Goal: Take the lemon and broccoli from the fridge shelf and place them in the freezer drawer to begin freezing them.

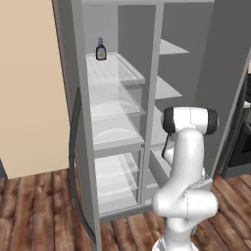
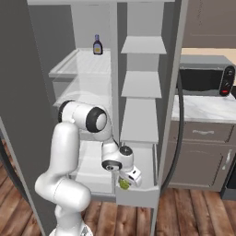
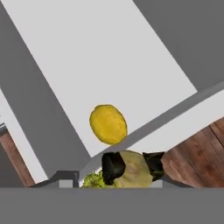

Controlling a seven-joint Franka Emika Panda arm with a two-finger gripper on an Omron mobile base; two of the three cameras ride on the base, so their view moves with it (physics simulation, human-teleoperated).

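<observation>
From the left base view I see the tall grey fridge with its door swung wide, and my white arm rising in front of the right-hand column. One small dark bottle with a yellow label stands at the back of the top whitish ribbed fridge shelf, whose surface has plenty of free room ahead of the bottle. Below it I count clear curved-front bins stacked down the left column.

From the right base view the arm bends low, and the fingers hang over the shallow light-grey freezer drawer, pulled out at the bottom of the right column. Something yellow-green sits between the fingers, just inside the drawer's front wall. Three plain flat grey shelves stand above the drawer. The same bottle is on the top shelf to the left. A grey bench with a dark microwave on it lies to the right of the fridge.

In the hand view the two dark fingers are clamped on the small green broccoli floret with a pale stalk, right above the drawer's front rim. One small yellow oval lemon lies on the drawer floor just beyond that rim, with wide bare floor past it. Brown wooden floorboards show outside the drawer.
</observation>
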